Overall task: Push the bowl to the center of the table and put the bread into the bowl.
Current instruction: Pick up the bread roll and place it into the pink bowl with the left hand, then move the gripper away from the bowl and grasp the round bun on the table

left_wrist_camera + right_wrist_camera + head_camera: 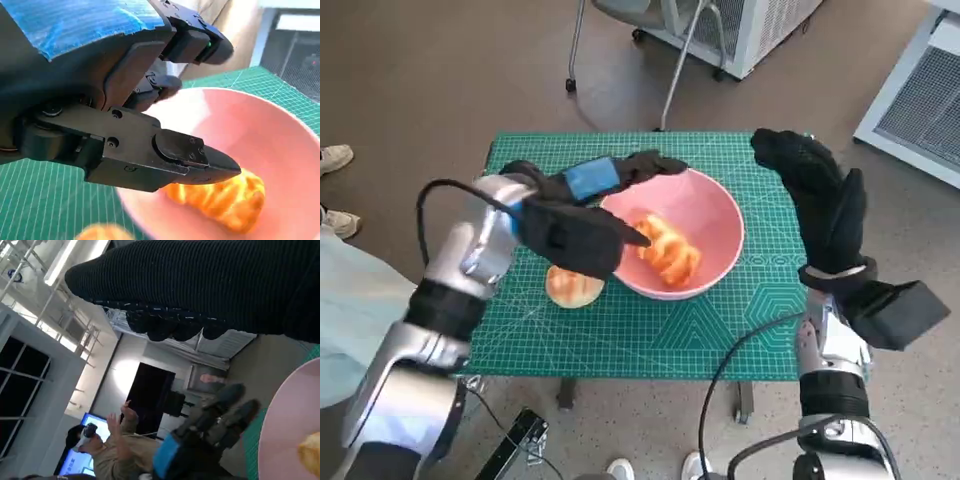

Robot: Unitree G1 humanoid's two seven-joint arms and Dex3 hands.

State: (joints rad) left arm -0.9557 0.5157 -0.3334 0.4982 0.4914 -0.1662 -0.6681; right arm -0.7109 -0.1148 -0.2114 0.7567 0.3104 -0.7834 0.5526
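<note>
A pink bowl (715,215) stands on the green mat near the table's middle, with an orange-glazed bread (667,252) lying inside it. A second, rounder bread roll (573,287) lies on the mat just beside the bowl's near left rim. My left hand (578,218) hovers over the bowl's left rim with its fingers apart and nothing in them. The left wrist view shows its fingers (190,155) above the bowl (270,135) and the bread (225,197). My right hand (820,200) is raised to the right of the bowl, open and not touching it.
The green mat (650,335) covers the small table. Chair legs (620,50) and white cabinets (920,90) stand beyond the far edge. A person's shoes (335,160) show at the left, and a black device (520,440) lies on the floor. A person (107,445) appears in the right wrist view.
</note>
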